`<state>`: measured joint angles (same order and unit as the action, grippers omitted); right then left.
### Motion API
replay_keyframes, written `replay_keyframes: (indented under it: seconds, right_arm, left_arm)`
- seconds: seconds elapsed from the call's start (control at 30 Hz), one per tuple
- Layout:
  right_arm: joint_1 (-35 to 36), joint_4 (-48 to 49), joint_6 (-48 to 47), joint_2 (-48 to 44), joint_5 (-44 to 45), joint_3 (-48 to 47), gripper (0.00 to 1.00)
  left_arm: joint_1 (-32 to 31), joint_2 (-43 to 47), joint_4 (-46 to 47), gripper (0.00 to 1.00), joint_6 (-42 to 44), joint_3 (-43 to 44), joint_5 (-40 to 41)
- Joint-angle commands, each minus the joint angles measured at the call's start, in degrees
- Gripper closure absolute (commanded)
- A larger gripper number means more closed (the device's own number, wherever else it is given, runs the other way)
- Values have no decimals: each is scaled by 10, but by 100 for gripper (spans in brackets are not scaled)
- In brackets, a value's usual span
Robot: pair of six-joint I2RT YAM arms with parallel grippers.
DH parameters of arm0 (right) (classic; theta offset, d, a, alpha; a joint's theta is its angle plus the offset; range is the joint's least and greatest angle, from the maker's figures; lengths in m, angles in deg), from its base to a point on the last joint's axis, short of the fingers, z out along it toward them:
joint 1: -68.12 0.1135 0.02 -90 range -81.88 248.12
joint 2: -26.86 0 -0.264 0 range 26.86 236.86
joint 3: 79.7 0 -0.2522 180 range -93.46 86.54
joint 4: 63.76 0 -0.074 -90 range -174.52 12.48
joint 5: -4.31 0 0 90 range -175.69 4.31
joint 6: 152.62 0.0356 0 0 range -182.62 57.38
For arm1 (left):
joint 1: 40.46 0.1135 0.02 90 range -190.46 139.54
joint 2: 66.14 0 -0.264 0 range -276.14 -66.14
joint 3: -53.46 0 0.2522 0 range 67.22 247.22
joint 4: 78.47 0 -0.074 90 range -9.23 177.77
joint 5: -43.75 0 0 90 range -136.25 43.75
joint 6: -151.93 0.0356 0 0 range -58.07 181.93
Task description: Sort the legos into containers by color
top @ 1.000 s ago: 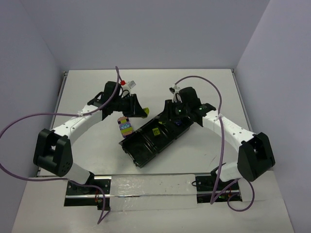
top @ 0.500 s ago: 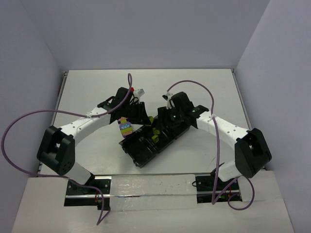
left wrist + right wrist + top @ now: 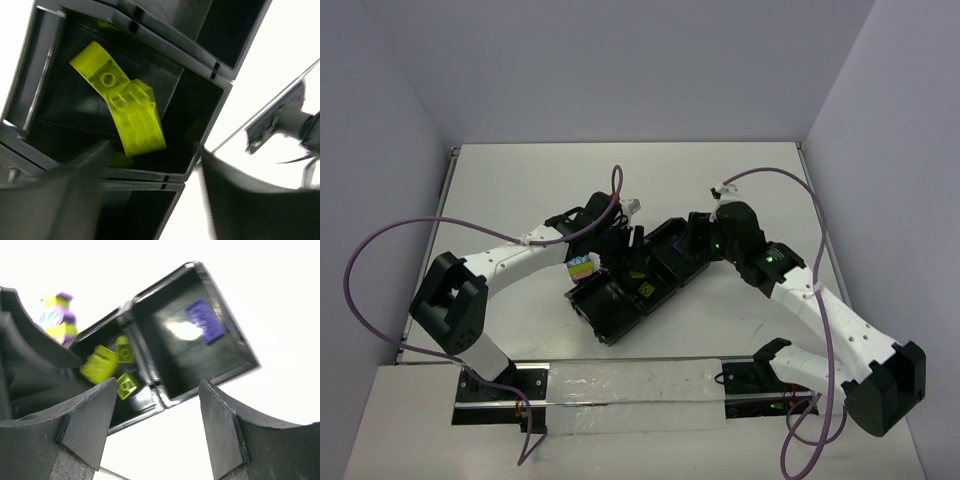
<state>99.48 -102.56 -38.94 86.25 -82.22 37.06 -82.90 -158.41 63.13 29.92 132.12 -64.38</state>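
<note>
Both arms reached from the near edge of the counter (image 3: 520, 180) to the tray (image 3: 240, 340), which lay slantwise about mid-counter, one end towards the near-left corner and the other towards the far-right.

The near compartment (image 3: 603, 308) was dark, and nothing could be made out in it. Just left of it the block (image 3: 582, 269) stood on the counter, outside the tray; whether it touched the rim could not be told. The middle compartment (image 3: 60, 100) held the yellow-green bricks (image 3: 125, 107), loose and partly overlapping. The left claw (image 3: 155, 152) hung over them, spread wide and holding nothing. The far compartment (image 3: 175, 355) held one purple brick (image 3: 205, 322), flat on the floor. The right claw (image 3: 157, 385) hovered at the far-right end of the tray, also wide and empty.

By my reading, the loose bricks were sorted and the step in hand was the turn between a drop and the next pick. The block looked to be what was left.

The next move would call for one claw to swing left of the tray, come down over the block and close across its sides. The other claw would likely have to pull bricks off it, since its colours are stacked together. Each freed brick would then go to its matching compartment.
</note>
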Motion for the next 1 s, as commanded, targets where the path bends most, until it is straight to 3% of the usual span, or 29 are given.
replay_keyframes:
  seconds: [0.0,0.17,0.27,0.37,0.6,0.97]
  right_arm:
    - [-11,-14,36,-53,82,25,26]
    - [-15,-24,37,-67,99,32,26]
    - [-15,-25,36,-64,97,32,26]
    - [-15,-20,33,-57,91,30,26]
    - [-15,-8,26,-35,78,18,26]
    - [-15,3,21,-15,58,13,26]
  left_arm:
    - [-15,-1,-13,1,11,37,33]
    - [-29,14,-44,1,21,68,85]
    - [-27,42,-75,1,23,80,176]
    - [14,68,-111,1,-12,79,279]
    - [107,66,-174,1,-100,43,396]
    - [132,-25,-163,4,-167,57,373]
